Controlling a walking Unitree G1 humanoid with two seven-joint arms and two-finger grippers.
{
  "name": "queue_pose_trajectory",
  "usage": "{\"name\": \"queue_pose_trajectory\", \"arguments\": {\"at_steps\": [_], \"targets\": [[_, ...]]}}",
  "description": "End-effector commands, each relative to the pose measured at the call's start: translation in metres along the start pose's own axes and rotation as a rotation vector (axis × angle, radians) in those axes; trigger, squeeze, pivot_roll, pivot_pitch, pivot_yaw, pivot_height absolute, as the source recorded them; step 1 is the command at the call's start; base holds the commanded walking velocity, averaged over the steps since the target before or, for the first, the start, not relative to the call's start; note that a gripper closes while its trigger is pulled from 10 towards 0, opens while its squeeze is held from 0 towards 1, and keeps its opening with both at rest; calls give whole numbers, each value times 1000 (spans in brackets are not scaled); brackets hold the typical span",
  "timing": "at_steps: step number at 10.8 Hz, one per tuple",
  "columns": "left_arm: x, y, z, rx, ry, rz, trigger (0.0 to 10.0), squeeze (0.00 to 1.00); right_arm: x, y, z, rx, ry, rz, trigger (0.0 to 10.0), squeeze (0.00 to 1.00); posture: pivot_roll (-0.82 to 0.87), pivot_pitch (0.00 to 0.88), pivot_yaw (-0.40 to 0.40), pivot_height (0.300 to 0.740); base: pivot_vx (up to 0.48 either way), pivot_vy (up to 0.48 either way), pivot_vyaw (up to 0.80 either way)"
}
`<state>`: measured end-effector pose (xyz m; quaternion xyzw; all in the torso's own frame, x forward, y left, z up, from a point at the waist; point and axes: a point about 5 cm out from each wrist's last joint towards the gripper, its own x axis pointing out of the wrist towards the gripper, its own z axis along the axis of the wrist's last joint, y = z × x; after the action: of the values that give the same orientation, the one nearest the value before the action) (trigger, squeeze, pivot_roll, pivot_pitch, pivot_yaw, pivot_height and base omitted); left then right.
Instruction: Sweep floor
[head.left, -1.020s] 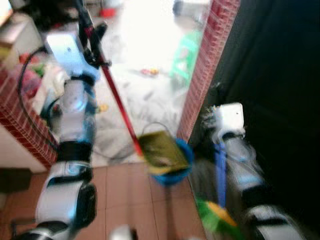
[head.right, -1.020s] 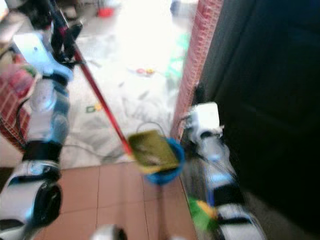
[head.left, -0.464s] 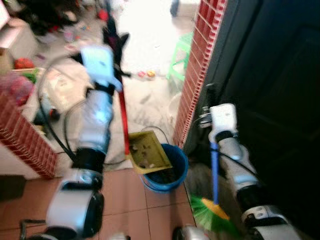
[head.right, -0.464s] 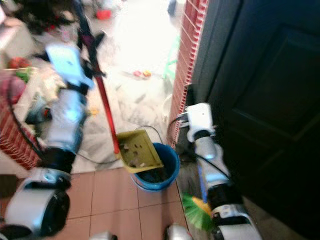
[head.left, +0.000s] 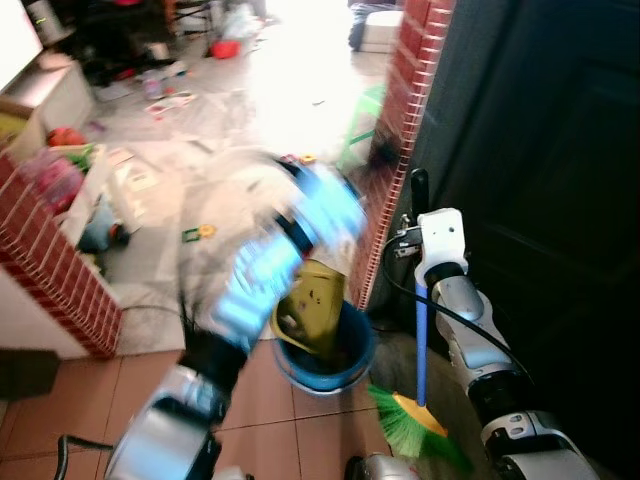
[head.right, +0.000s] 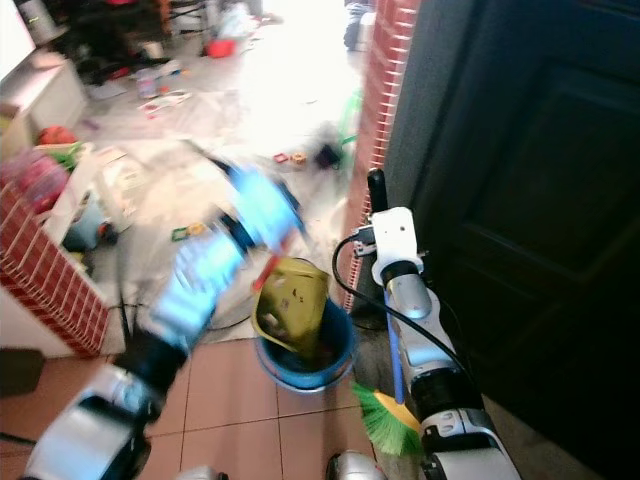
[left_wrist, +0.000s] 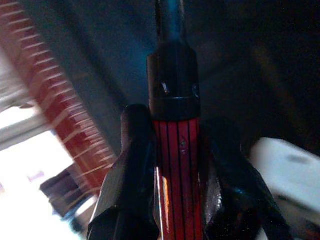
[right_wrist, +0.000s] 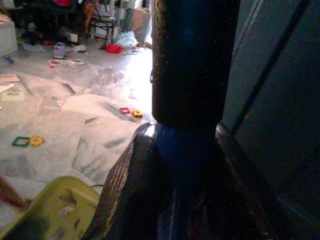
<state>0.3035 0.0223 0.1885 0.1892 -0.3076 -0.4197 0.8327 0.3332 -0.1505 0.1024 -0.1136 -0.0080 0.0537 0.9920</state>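
Observation:
A yellow dustpan (head.left: 312, 305) is tipped steeply into a blue bucket (head.left: 352, 362) on the tiled floor. My left arm is motion-blurred above it. My left gripper (left_wrist: 177, 120) is shut on the dustpan's red handle (left_wrist: 176, 200). My right gripper (head.left: 418, 195) is shut on the blue handle (head.left: 421, 335) of a broom held upright beside the bucket. The broom's green bristles (head.left: 408, 425) rest on the floor. The right wrist view shows the fingers (right_wrist: 131, 170) clamped around that blue handle, with the dustpan (right_wrist: 47, 210) below.
A red brick pillar (head.left: 398, 140) and a dark door (head.left: 540, 150) stand close on the right. A low brick wall (head.left: 55, 275) runs on the left. Toys and papers litter the grey floor (head.left: 230, 120) beyond, near a green stool (head.left: 362, 112).
My left arm has swung down and to the right, tipping the dustpan from roughly level above the bucket to steeply tilted into it. The right arm still holds the broom upright.

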Motion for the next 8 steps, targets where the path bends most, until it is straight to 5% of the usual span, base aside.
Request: {"name": "queue_pose_trajectory", "arguments": {"at_steps": [1,3,6,8], "targets": [[-5,-12,-1,68,19,-153,10000,0,4,-3,8,-6,-32,-14,10000,0,-40,0,4,740,0,0,0],[-8,-23,2,116,-5,-242,10000,0,5,-3,8,-8,-29,-11,10000,0,-38,0,-3,740,0,0,0],[-2,-6,9,13,-16,-115,10000,0,7,-2,9,-10,-30,-5,10000,0,-33,0,-8,740,0,0,0],[-1,-7,16,6,-14,-168,10000,0,8,-2,9,-12,-31,-4,10000,0,-33,0,-9,740,0,0,0]]}}
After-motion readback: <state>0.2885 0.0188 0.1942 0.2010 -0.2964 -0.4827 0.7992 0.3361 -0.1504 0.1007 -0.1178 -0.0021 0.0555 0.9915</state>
